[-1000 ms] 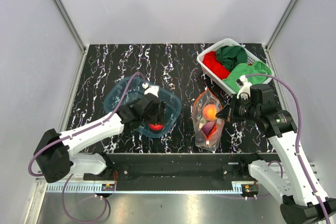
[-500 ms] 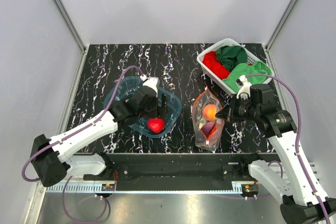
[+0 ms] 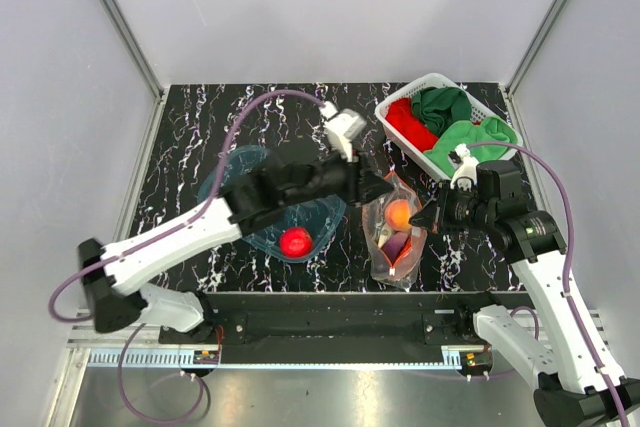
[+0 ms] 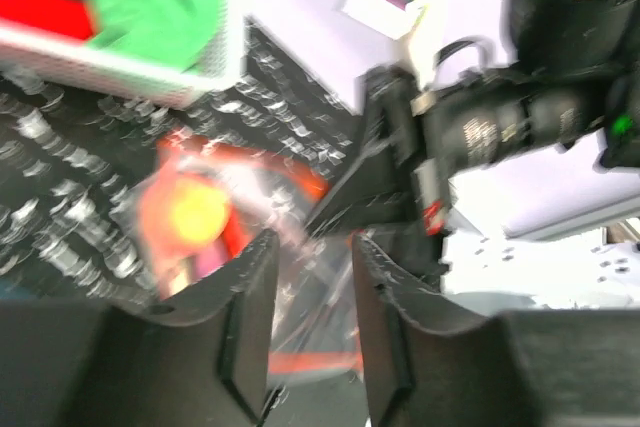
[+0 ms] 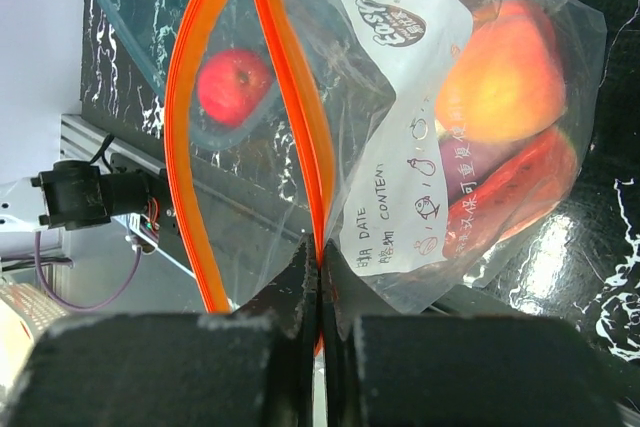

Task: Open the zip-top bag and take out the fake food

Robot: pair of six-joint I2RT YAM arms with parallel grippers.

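Observation:
The clear zip-top bag lies near the table's front, its orange-red zip strip spread open. My right gripper is shut on one side of the zip strip and holds the bag. An orange-peach fruit sits inside the bag, with purple and red pieces below it; it also shows in the right wrist view and blurred in the left wrist view. A glossy red apple lies in the blue tub. My left gripper is open and empty, hovering at the bag's mouth.
A white basket with red and green cloths stands at the back right, just behind the bag. The blue tub sits left of the bag under my left arm. Grey walls close off the table's sides and back.
My left gripper has lifted out of the blue tub, leaving the red apple there, and swung right to the bag's mouth. The right gripper has held still on the zip strip.

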